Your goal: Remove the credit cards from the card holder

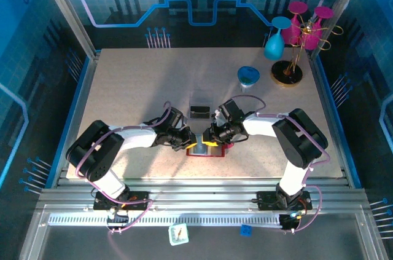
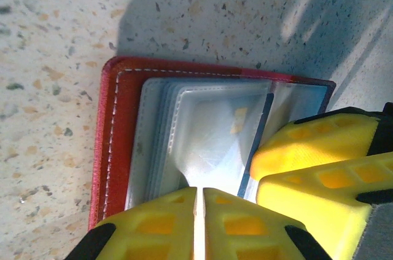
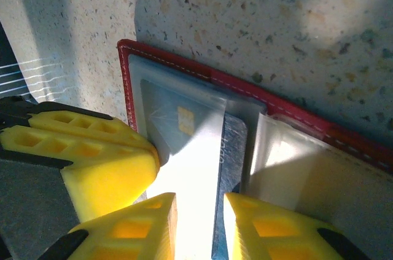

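Note:
The red card holder (image 1: 224, 147) lies open near the table's front edge, its clear pockets facing up (image 2: 120, 125) (image 3: 184, 66). My left gripper (image 1: 189, 140) (image 2: 199, 189) is shut on the edge of a clear pocket sleeve. A card with a gold chip (image 3: 178, 118) sits inside that sleeve. A blue credit card (image 3: 232, 149) sticks partly out beside it. My right gripper (image 1: 214, 134) (image 3: 199, 197) stands open, its fingers on either side of the blue card's end. A clear plastic box with a black slot stands on the table just behind the holder.
A blue bowl (image 1: 248, 75) and a stand (image 1: 287, 72) hung with pink and cyan glasses are at the back right. The two grippers' fingers (image 2: 313, 143) (image 3: 110, 155) nearly touch over the holder. The metal rail (image 1: 196, 192) runs along the table's near edge.

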